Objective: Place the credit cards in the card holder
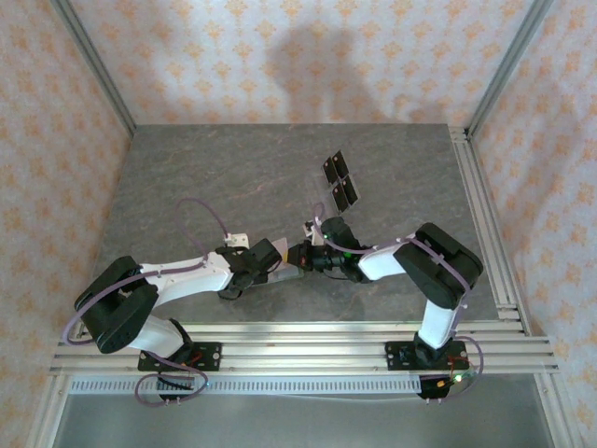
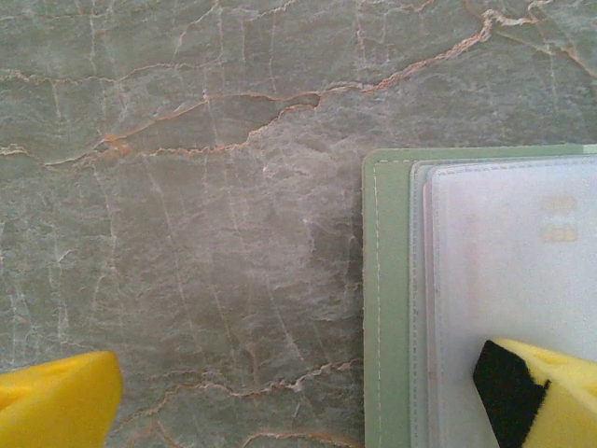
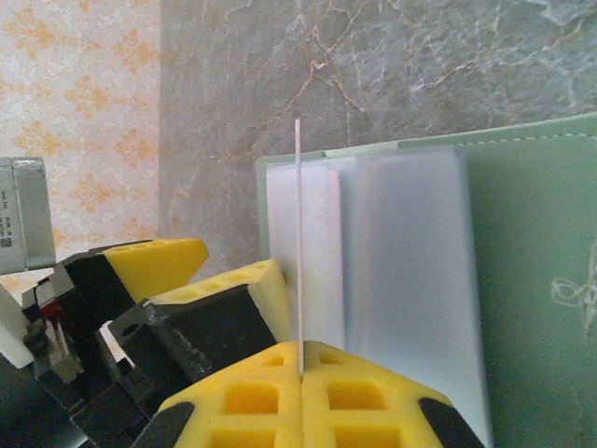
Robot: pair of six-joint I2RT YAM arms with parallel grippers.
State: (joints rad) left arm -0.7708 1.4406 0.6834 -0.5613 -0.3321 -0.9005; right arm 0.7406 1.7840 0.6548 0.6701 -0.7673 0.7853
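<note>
No legible text or numbers (none anywhere)

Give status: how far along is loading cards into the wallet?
Done: one pale card looks already sleeved in the open sage-green folding wallet. In hand: right gripper shut on a thin card, edge-on at the clear sleeves; open left gripper has one finger over the wallet. Left: four glossy black card-like pieces lying on the grey stone table.
</note>
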